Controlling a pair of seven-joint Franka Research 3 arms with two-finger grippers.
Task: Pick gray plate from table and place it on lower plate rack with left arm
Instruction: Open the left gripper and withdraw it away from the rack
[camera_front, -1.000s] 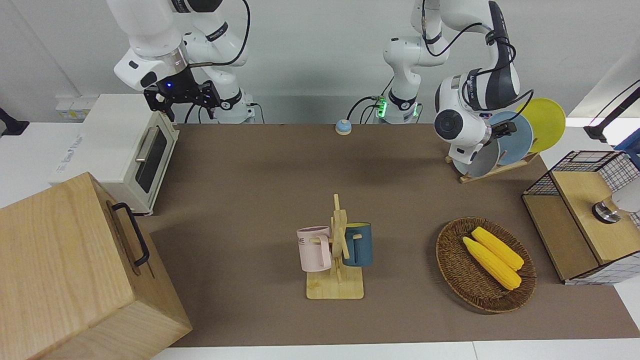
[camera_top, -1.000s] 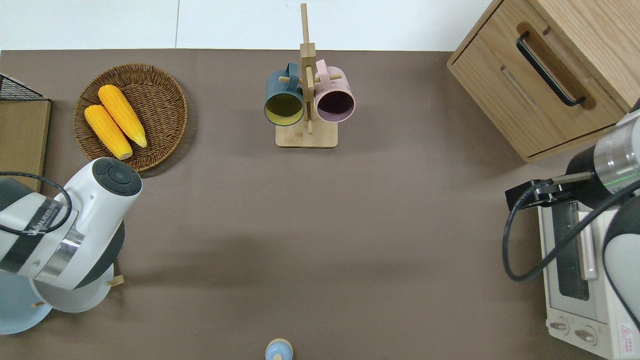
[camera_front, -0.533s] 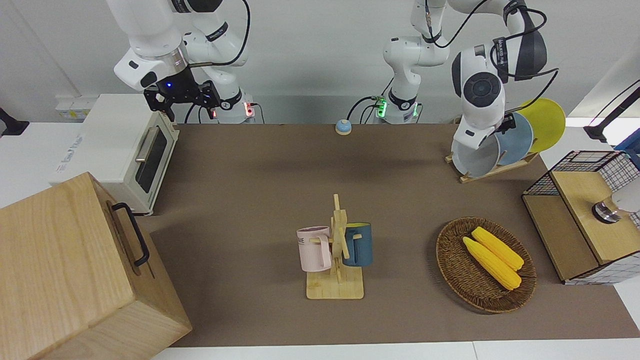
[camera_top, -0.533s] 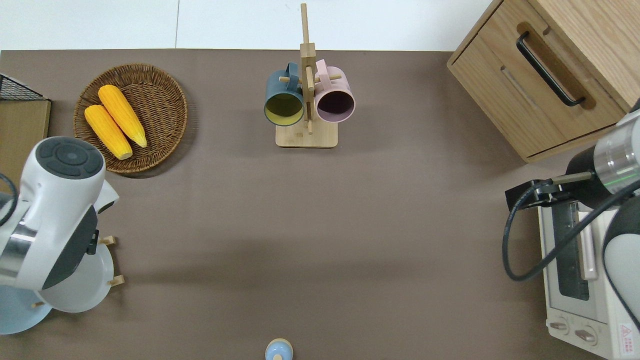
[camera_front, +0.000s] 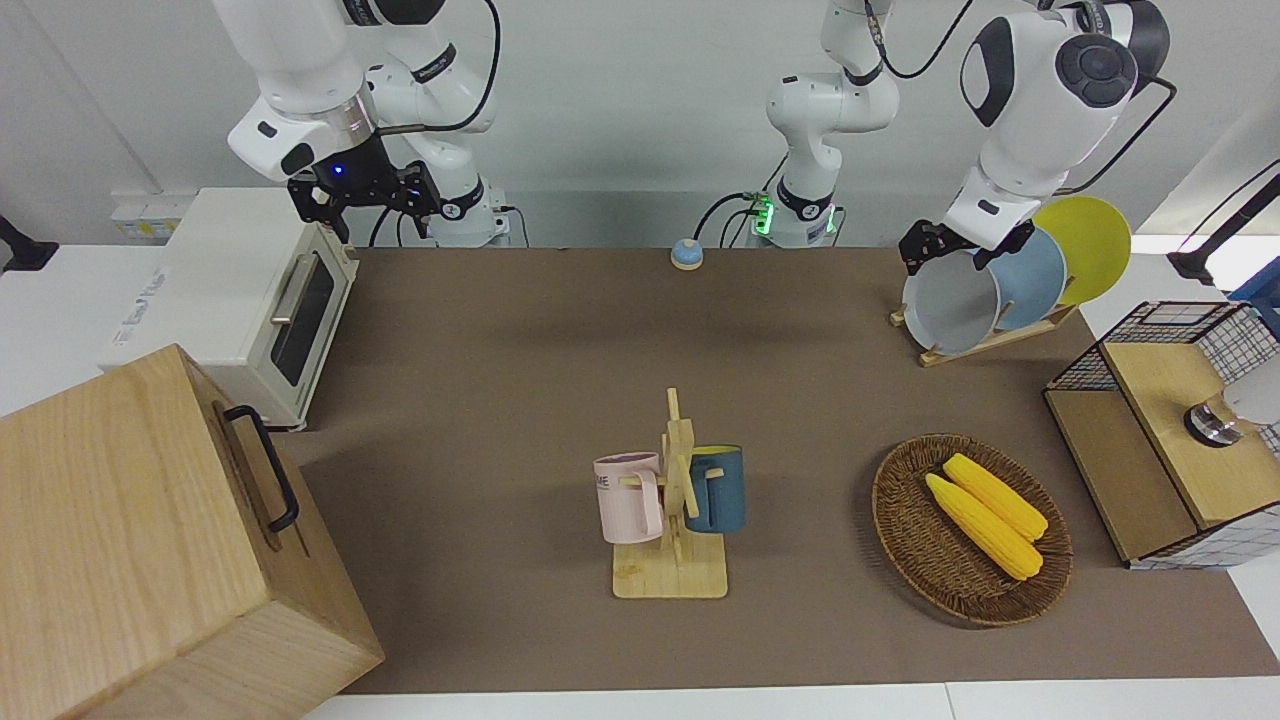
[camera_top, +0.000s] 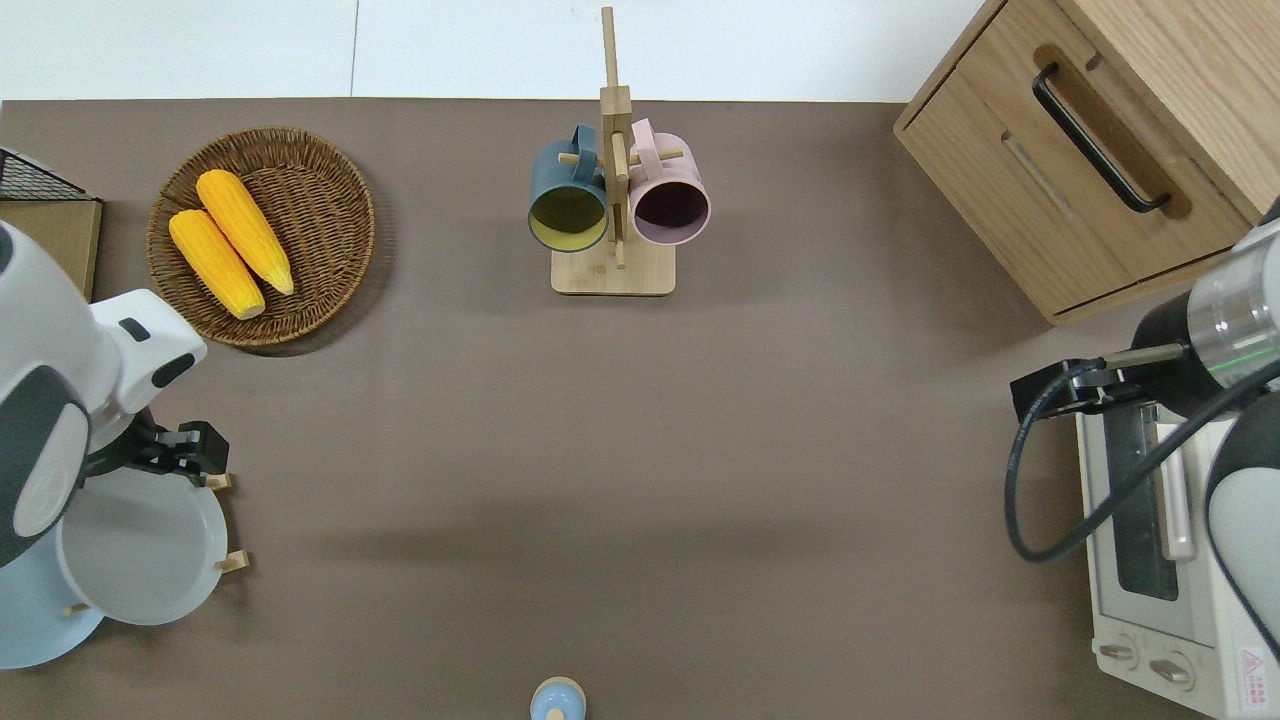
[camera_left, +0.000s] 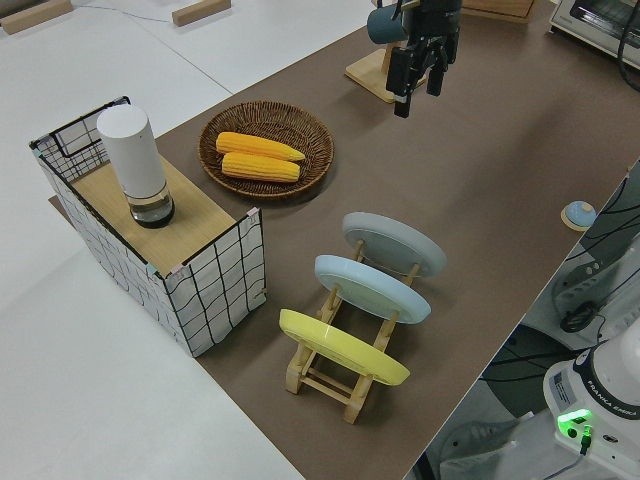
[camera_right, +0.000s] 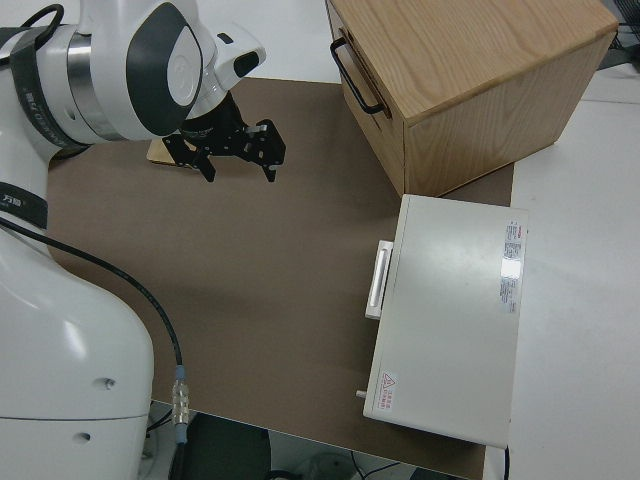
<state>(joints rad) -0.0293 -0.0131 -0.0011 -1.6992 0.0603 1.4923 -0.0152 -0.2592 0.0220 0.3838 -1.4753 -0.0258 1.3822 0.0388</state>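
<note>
— Where do we find the gray plate (camera_top: 140, 545)?

— Seen from overhead, it sits at about eight o'clock on the table (camera_top: 640, 450), toward the left arm's end. It is already in the lower plate rack (camera_left: 322, 378), in the end slot that points to the table's middle.

— Which way does it point?

— We see it standing on its edge and leaning back. Its hollow face is turned up and toward roughly two o'clock, and its back is toward the blue plate (camera_left: 372, 288) at its eight o'clock. Being round, it has no long axis of its own. The disc lies across the rails, and the rack's length runs from eight to two o'clock.

— And the neighbours?

— The blue plate is in the next slot and the yellow plate (camera_left: 340, 347) is in the one after that. All three lean the same way, each apart from the next.

— What is the left gripper (camera_left: 417, 82) doing?

— We make out its two fingers spread apart with nothing between them. From overhead it hangs over the plate's one o'clock rim, by the rack's end pegs. The left side view shows it raised well clear of the plate, not touching it.

— And the other arm?

— It is parked, and the right gripper (camera_right: 238, 160) has its fingers apart too, holding nothing.
</note>
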